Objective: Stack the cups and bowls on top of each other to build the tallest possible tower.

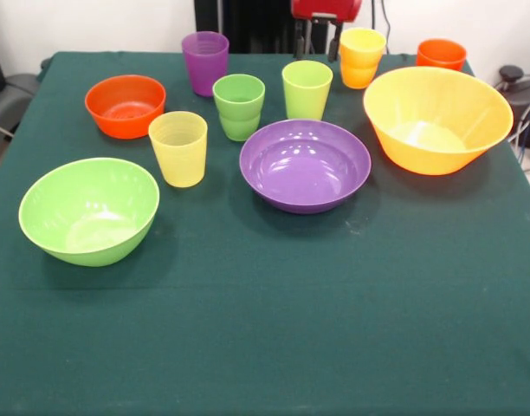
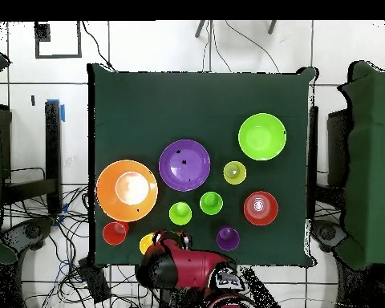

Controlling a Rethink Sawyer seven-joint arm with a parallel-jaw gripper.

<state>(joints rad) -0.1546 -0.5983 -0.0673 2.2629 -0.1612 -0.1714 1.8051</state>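
Nothing is stacked yet; all pieces are sitting apart on the green-clothed counter (image 1: 265, 347); the largest glossy yellow-orange plastic bowl (image 1: 437, 119) is resting upright at the front view's right, the wide shallow purple bowl (image 1: 305, 165) just beside it, the deep lime green bowl (image 1: 89, 210) well apart at the left, the small orange bowl (image 1: 125, 106) behind that; the six plastic tumblers are standing in a loose row behind the bowls: purple cup (image 1: 204, 62), dark green ribbed cup (image 1: 239, 106), lime green cup (image 1: 307, 88), pale translucent yellow cup (image 1: 178, 148), yellow-orange cup (image 1: 361, 57), orange cup (image 1: 441, 55); the red arm (image 2: 192, 269) is hanging back at the counter's edge, with its hand in sight and the fingers wide apart. Likely risks: cups are crowding close, so a descending hand may be knocking a neighbour over; glossy walls may be slipping in a pinch; a bowl set off-centre may be tipping any tower.
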